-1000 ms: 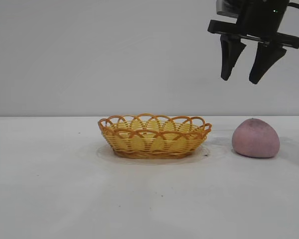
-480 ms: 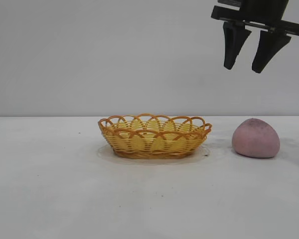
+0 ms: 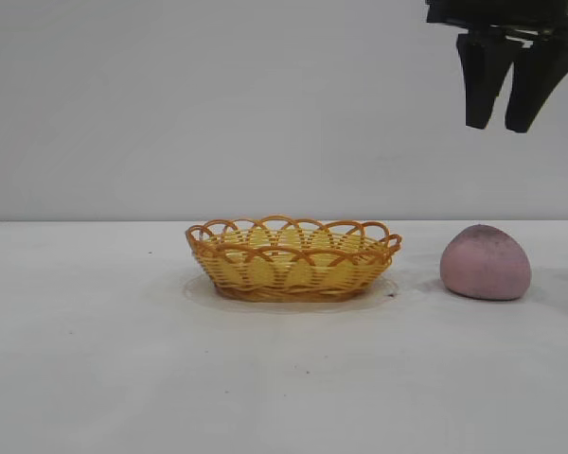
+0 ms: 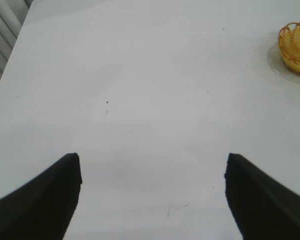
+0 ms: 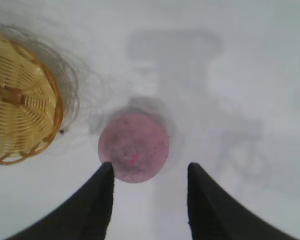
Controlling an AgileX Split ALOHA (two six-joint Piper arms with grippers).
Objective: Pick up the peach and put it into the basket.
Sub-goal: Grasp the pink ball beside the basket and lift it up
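The dusty pink peach (image 3: 486, 263) rests on the white table, to the right of the yellow woven basket (image 3: 293, 258) with its orange looped rim. High above the peach hangs my right gripper (image 3: 498, 127), fingers pointing down, open and holding nothing. From the right wrist the peach (image 5: 133, 146) lies far below the gripper (image 5: 150, 167), with the basket (image 5: 21, 100) off to one side. My left gripper (image 4: 152, 162) is open over bare table, far from the basket (image 4: 297, 46), and does not show in the exterior view.
The white tabletop (image 3: 123, 359) stretches wide around the basket and peach. A plain grey wall (image 3: 170, 104) stands behind.
My right gripper has risen and shifted right, now more directly over the peach, and its fingers have drawn closer together. Peach and basket have not moved.
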